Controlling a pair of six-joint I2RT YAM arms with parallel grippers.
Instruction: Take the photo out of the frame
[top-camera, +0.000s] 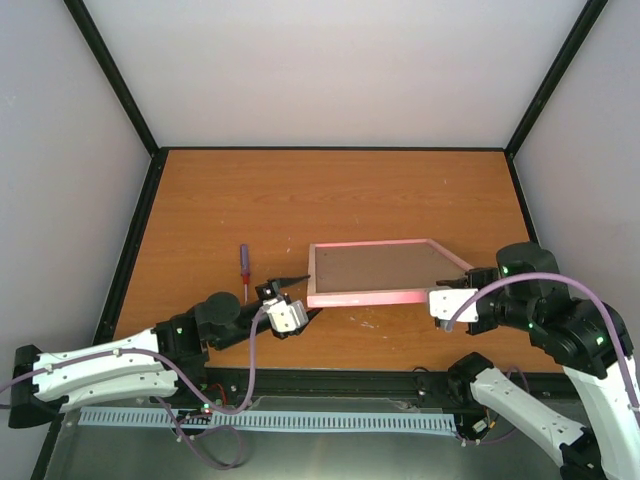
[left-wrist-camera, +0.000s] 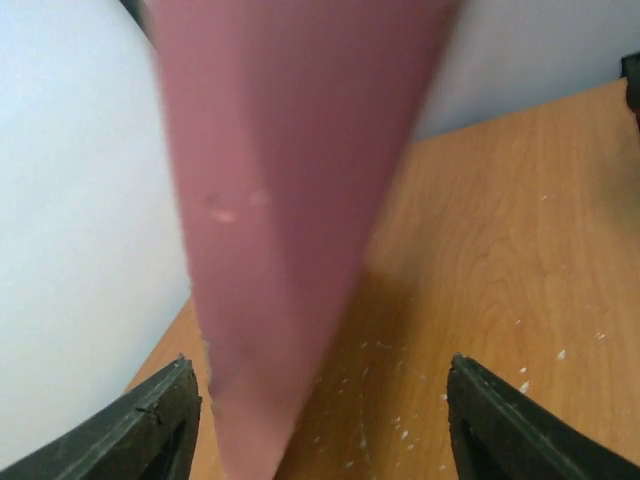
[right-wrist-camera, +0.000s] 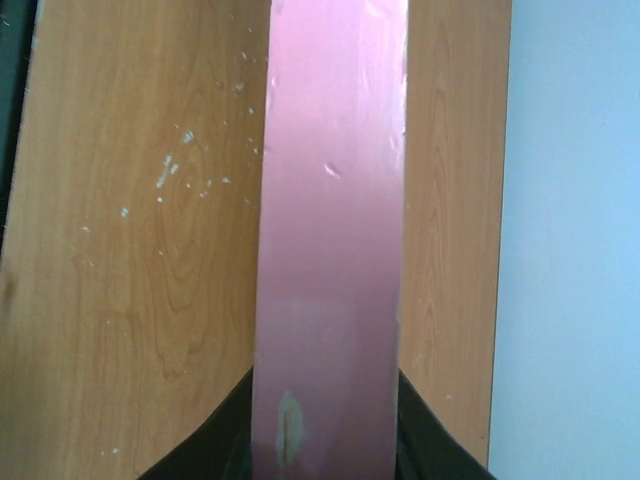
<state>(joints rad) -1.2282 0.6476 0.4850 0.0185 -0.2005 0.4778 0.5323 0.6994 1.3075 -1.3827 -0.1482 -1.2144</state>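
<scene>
**A robot test cell in a lab**

We took this for a robotics lab cell. Plain white panels (top-camera: 340, 70) closed the scene across the top and down both sides of the overhead view, joined by black struts (top-camera: 108, 70) running in from the upper corners. They boxed in a single wood-grain table (top-camera: 300, 200), flecked with pale scuffs that the wrist views showed close up. Along the bottom edge stood the left arm (top-camera: 100, 368) and the right arm (top-camera: 560, 320), white-and-black machines trailing purple cables (top-camera: 548, 277), with a white slotted cable strip (top-camera: 300, 420) below them. The props were the frame (top-camera: 375, 270) and a small screwdriver (top-camera: 243, 262).
</scene>
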